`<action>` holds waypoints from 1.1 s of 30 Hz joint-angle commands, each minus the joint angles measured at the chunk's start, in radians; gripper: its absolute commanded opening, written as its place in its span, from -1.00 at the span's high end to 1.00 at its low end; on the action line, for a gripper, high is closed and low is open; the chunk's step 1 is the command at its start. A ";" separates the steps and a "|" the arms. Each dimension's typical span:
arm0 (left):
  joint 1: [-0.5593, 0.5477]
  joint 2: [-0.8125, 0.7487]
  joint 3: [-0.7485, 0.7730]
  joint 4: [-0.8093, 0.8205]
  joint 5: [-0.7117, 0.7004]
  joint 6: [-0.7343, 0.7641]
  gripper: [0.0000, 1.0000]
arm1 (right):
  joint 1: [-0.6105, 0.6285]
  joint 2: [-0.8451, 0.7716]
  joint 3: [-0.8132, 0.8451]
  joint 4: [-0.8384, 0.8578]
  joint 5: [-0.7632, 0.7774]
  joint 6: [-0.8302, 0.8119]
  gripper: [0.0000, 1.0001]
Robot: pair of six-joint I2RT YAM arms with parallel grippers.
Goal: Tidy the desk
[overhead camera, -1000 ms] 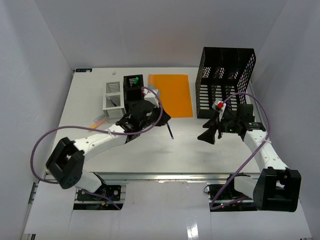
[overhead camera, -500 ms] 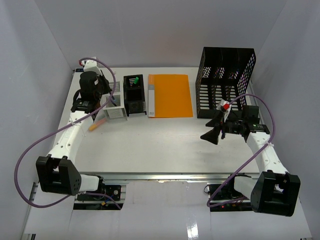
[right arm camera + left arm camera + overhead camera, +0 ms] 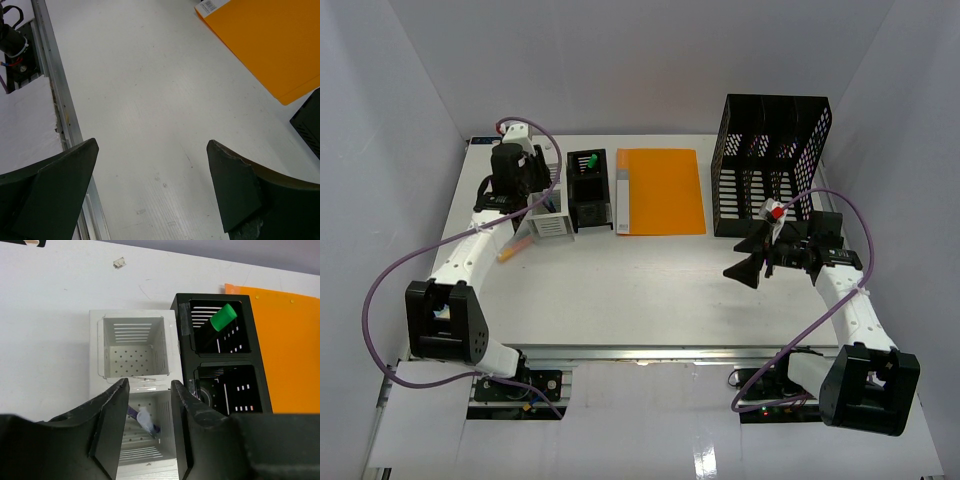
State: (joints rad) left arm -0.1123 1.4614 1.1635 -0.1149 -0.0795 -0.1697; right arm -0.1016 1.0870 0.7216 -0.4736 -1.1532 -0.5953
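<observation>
Spread wide, the right claw [image 3: 151, 145] hangs over bare bench [image 3: 650, 300], which lies beneath both arms. Near its far edge sit a black mesh rack [image 3: 770, 165] and an orange folder [image 3: 665, 190]. The left claw [image 3: 148, 386], parted and empty, hovers at far left above a white organizer [image 3: 132, 347] holding a purple pen [image 3: 136, 415].

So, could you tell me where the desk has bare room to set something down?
The front half of the desk is bare, from the orange folder to the front rail. The back row is crowded: white holder, black holder, folder and mesh rack, with the left gripper above the white holder.
</observation>
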 commanded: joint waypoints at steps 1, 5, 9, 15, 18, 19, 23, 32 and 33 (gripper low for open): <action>0.008 -0.024 -0.021 0.033 0.020 0.014 -0.15 | -0.014 -0.011 -0.005 -0.017 -0.034 -0.018 -0.92; 0.021 -0.074 -0.060 0.031 0.020 0.032 -0.42 | -0.018 -0.013 -0.005 -0.019 -0.041 -0.020 -0.92; 0.112 -0.158 -0.127 0.038 0.020 -0.039 -0.43 | -0.020 -0.013 -0.005 -0.025 -0.046 -0.026 -0.92; 0.296 -0.229 -0.225 0.001 -0.025 -0.250 -0.34 | -0.023 -0.017 -0.003 -0.035 -0.056 -0.033 -0.92; 0.366 -0.170 -0.222 -0.065 0.044 -0.362 -0.32 | -0.025 -0.022 -0.001 -0.039 -0.062 -0.036 -0.92; 0.389 -0.147 -0.219 -0.090 0.074 -0.395 -0.32 | -0.026 -0.024 -0.001 -0.040 -0.064 -0.037 -0.92; 0.442 0.010 -0.171 -0.166 0.174 -0.444 -0.33 | -0.026 -0.029 0.003 -0.045 -0.071 -0.040 -0.92; 0.442 0.216 -0.106 -0.108 0.390 -0.045 -0.18 | -0.026 -0.033 0.010 -0.057 -0.102 -0.044 -0.92; 0.441 0.221 -0.110 -0.090 0.399 -0.011 -0.17 | -0.026 -0.033 0.010 -0.057 -0.103 -0.044 -0.92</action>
State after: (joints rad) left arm 0.3337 1.6900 0.9968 -0.2568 0.2152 -0.3559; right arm -0.1234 1.0702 0.7216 -0.5142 -1.2105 -0.6229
